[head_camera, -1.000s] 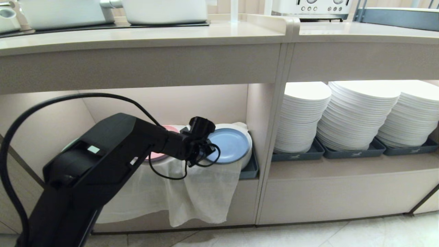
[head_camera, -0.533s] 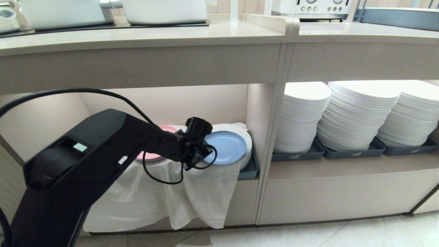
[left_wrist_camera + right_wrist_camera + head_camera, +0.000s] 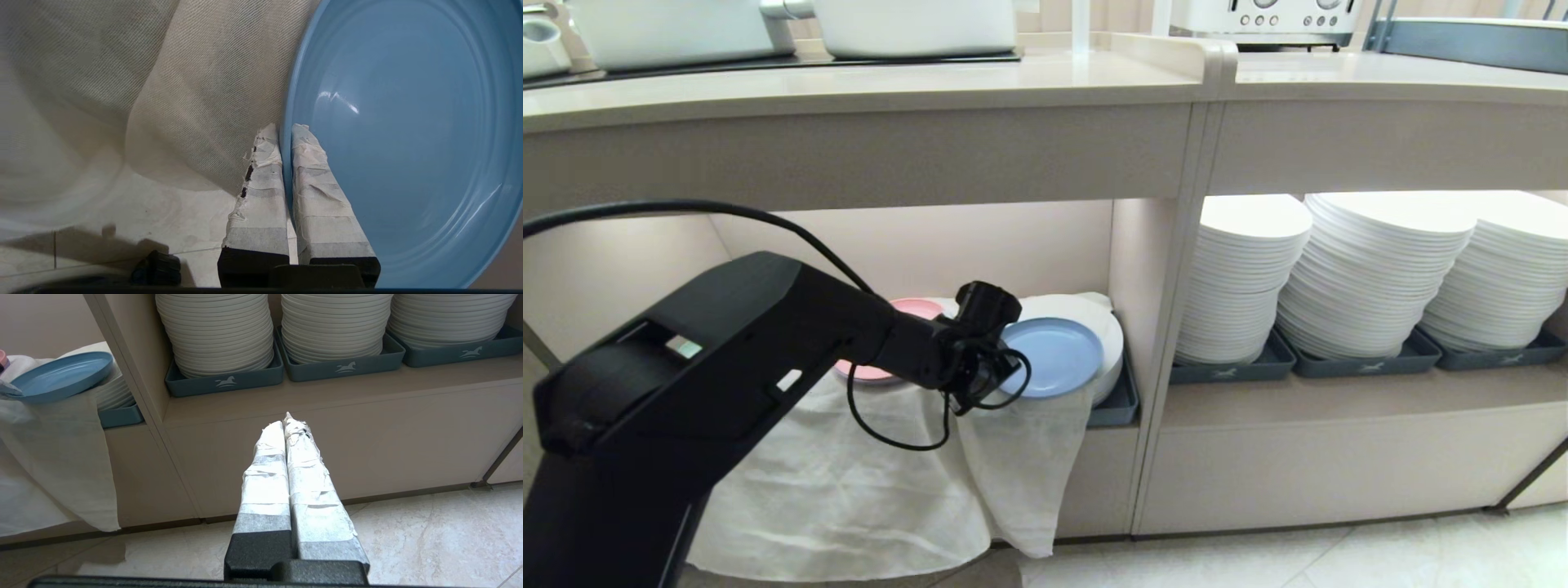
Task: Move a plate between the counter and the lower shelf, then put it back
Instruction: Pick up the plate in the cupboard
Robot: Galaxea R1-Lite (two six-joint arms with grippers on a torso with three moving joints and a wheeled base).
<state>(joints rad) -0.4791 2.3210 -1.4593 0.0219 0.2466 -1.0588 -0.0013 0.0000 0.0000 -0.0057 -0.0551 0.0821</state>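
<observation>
The left gripper point(image 3: 284, 134) is clenched on the rim of the plate point(image 3: 404, 134), its two tape-wrapped fingers point(image 3: 261, 179) pinching the thin raised edge between them, one on the plate's upper face and one beneath. The plate is round, light blue and glossy, with a shallow dish and faint concentric rings. In the head view the left gripper point(image 3: 992, 371) holds the plate point(image 3: 1054, 355) at the mouth of the lower shelf point(image 3: 931, 245), tilted, just above the white cloth point(image 3: 866, 482).

The cloth is a thin, loosely woven fabric that drapes over the plate stacks in this shelf and hangs in soft folds down past the shelf's front edge toward the pale tiled floor point(image 3: 1298, 555). Beside the plate, further into the shelf, a pink plate point(image 3: 907, 314) lies on the cloth, and behind the plate a white stack point(image 3: 1086, 318) shows, sitting in a grey tray point(image 3: 1119, 404).

On the other side of the plate from the arm, past the shelf's upright wall, the neighbouring compartment holds three tall leaning stacks of white plates point(image 3: 1372, 269), each in its own grey tray point(image 3: 1356, 355).

Above the plate runs the beige worktop point(image 3: 890, 82) with its thick front edge.

The right gripper point(image 3: 286, 424) is pressed shut on nothing, low before the compartment of white stacks, well apart from the plate.
</observation>
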